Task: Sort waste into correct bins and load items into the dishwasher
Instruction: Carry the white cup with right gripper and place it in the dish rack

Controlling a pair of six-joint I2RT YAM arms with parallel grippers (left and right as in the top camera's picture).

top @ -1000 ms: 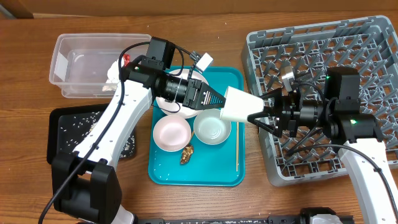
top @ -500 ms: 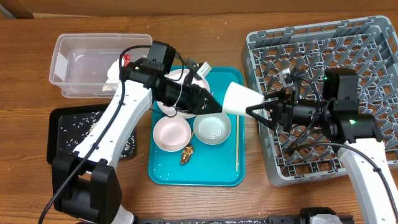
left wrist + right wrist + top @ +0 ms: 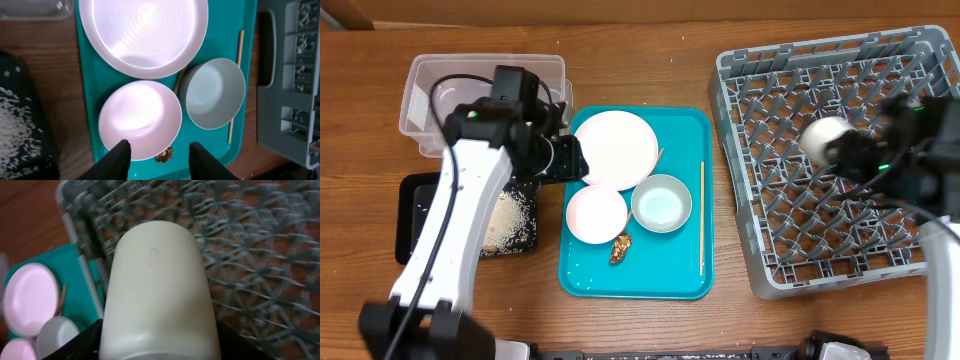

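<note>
while my right gripper pinches the small white cup over the grey pegged plastic rack, upper right, i'd seat it between pegs next.

small white cup sideways over square grey plastic peg rack, contact unclear; white round plate at 9 o'clock.

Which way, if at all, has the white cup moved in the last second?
Yes. The white cup has gone right, from the edge of the teal tray to above the dish rack.
</note>
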